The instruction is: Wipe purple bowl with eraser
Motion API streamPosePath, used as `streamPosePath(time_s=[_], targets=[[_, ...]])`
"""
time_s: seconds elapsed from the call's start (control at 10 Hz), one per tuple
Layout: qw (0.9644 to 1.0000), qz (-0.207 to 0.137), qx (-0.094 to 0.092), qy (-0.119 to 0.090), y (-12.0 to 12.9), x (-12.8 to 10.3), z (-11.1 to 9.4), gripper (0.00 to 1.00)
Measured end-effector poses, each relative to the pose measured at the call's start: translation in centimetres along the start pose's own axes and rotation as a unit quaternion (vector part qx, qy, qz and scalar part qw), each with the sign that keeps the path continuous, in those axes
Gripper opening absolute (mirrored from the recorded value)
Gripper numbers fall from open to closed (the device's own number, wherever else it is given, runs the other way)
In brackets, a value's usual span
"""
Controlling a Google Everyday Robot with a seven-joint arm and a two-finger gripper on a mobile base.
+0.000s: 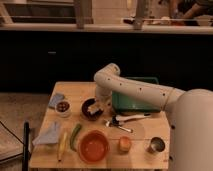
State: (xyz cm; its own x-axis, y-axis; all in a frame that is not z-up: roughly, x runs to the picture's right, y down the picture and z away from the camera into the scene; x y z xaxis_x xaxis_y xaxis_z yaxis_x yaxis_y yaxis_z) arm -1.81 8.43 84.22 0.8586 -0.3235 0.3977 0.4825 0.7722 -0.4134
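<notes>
Beneath the hand [101, 104], small dark purple bowl [88, 111]

Kitchen-like space: wooden table [141, 138], bowls [93, 146], cutlery [120, 128]; jaws at purple bowl [88, 108].

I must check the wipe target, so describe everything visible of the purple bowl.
The purple bowl is small, round and dark maroon, with a near-black inside. It stands upright on the wooden table, between the small white bowl and the green tray. The claw sits over its right rim, hiding part of it; contact cannot be told.
</notes>
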Motion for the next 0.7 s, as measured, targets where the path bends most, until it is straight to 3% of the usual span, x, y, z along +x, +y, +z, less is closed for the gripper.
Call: streamPosePath(time_s=[0.2, 0.4, 0.7], targets=[[1.0, -0.002, 0.008, 0.005, -1.6, 0.1, -0.6, 0.0], [0.9998, -0.017, 0.008, 0.007, -4.1, -0.6, -0.6, 0.0], [0.9994, -0.035, 0.006, 0.006, -5.9, -1.5, -0.5, 0.0]])
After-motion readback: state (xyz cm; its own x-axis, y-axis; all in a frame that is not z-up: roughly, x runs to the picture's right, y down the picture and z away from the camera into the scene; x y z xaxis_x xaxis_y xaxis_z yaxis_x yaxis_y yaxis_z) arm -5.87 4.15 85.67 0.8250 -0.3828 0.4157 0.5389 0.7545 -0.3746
